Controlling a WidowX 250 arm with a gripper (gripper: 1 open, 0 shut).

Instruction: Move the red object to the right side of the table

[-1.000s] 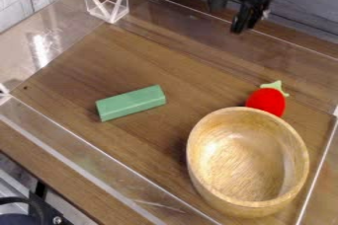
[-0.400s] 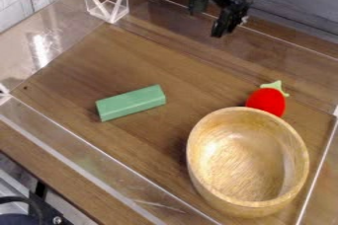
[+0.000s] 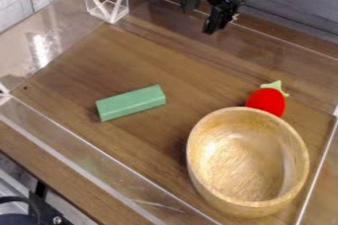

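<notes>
The red object (image 3: 268, 100), a small strawberry-like toy with a light green stem tip, lies on the brown wooden table (image 3: 145, 61) near the right wall, just beyond the rim of a wooden bowl. My black gripper (image 3: 211, 19) hangs over the far edge of the table, well away from the red object and up-left of it. Its jaws look open and nothing is between them.
A large round wooden bowl (image 3: 248, 161) fills the near right corner. A green rectangular block (image 3: 130, 103) lies left of centre. Low clear acrylic walls (image 3: 53, 41) border the tabletop, with a clear bracket (image 3: 106, 4) at the far left corner.
The gripper has moved left along the far edge of the table and stayed open. The red object, bowl and block have not moved.
</notes>
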